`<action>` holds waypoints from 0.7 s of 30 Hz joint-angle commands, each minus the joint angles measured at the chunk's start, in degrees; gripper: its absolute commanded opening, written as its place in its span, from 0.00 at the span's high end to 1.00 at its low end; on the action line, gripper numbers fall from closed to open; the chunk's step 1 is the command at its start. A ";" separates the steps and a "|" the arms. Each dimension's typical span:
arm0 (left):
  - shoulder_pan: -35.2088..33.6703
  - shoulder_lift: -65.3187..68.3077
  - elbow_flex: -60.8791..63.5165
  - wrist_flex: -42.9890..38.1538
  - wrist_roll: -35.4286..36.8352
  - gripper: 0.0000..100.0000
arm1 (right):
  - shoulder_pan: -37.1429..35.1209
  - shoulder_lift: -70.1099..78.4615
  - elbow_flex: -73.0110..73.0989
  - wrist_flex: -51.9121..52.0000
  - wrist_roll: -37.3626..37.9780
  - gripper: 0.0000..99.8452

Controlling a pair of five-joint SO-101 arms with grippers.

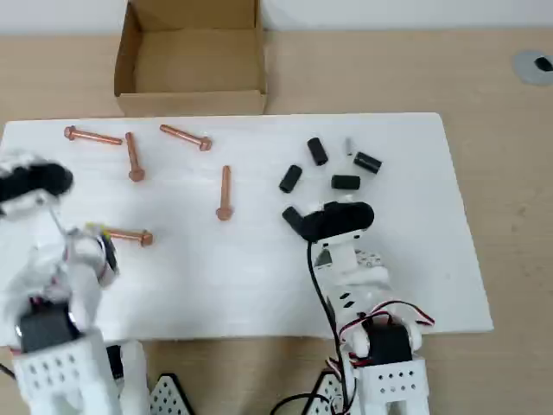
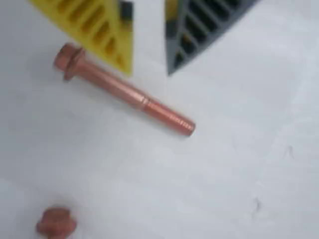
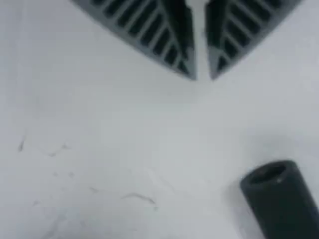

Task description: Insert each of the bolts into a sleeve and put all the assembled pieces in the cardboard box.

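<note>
Five copper bolts lie on the white mat [image 1: 259, 285]: three near the far left edge [image 1: 92, 136], [image 1: 133, 156], [image 1: 186, 137], one in the middle [image 1: 225, 192] and one at the left [image 1: 130, 235]. Several black sleeves [image 1: 317, 150], [image 1: 289, 179], [image 1: 346, 182] lie right of centre. The cardboard box [image 1: 190, 60] stands beyond the mat. My left gripper [image 2: 149, 67] hangs open just over the left bolt [image 2: 124, 92], whose shaft lies beside the yellow finger [image 2: 99, 30], not between the fingers. My right gripper [image 3: 201, 74] is shut with nothing in it, close to one sleeve [image 3: 281, 199].
A second bolt's head [image 2: 56, 222] shows in the left wrist view. Bare mat stretches along the near side between the two arm bases. A round grey fitting [image 1: 533, 66] sits in the wooden tabletop at the far right.
</note>
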 commanded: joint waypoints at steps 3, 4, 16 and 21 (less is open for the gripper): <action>-0.79 24.40 -23.12 4.66 7.30 0.94 | 0.22 -6.73 -0.13 0.09 0.35 0.99; -0.79 28.09 -26.37 5.80 8.18 0.94 | 0.22 -6.73 -0.13 0.09 0.35 0.99; -0.62 52.70 -52.75 13.36 20.66 0.94 | 0.22 -6.73 -0.13 0.09 0.44 0.99; -0.18 57.45 -55.91 13.36 21.27 0.94 | 0.22 -6.73 -0.13 -0.09 0.35 0.99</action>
